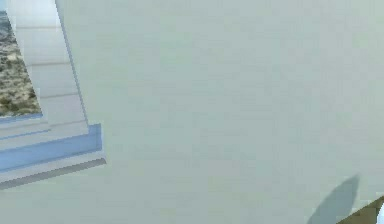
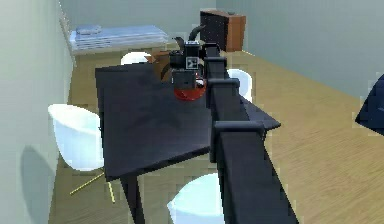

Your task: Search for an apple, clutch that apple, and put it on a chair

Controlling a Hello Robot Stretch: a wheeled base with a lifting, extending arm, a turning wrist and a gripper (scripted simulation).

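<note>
The forward view gives me a pale wall (image 1: pixel 230 100) and, at its left, a window (image 1: pixel 18 60) with a bluish sill. The room itself is in the arm side view. There I see a dark table (image 2: pixel 140 120) with white chairs (image 2: pixel 78 135) round it: one at the view's left, one at the bottom edge beside my arm (image 2: pixel 240 150), and others at the far end and far side. Behind the table are a bed (image 2: pixel 115 38) and a brown cabinet (image 2: pixel 225 28).

My arm reaches out over the table, and my claw (image 2: pixel 182 55) is at its far half. The apple (image 2: pixel 188 92), a red round thing, is on the tabletop just below the claw in the picture, close against the arm's left edge. I cannot tell whether the claw is over it or touching it. With the apple there on the table, I cannot tell whether the claw holds anything.
</note>
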